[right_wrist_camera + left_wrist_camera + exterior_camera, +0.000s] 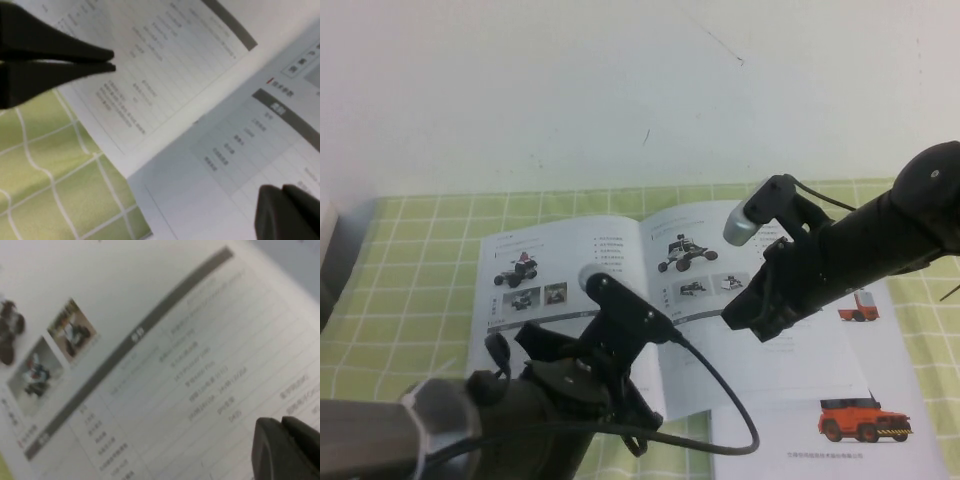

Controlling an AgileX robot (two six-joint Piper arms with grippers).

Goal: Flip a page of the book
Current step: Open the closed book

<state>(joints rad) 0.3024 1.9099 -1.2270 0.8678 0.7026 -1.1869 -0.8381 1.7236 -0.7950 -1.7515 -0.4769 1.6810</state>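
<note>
Nearest the camera in the high view, the left gripper [575,345] hangs low over the near half of the book's [570,262] left-hand side, its arm reaching in from the near left corner. In its wrist view only dark finger tips show at the frame's corner over printed tables, so whether its fingers are spread or together cannot be told. Farther in, the right gripper [755,318] hovers over the page [695,270], which curves up from the spine. In the right wrist view its fingertips [102,59] look pressed together, apparently holding nothing above the page, though that is a judgement. The book lies open on the green checked cloth [410,270], its spine running near to far, so the right arm, coming from the far right and angled down, seems better placed to carry the page leftward.
</note>
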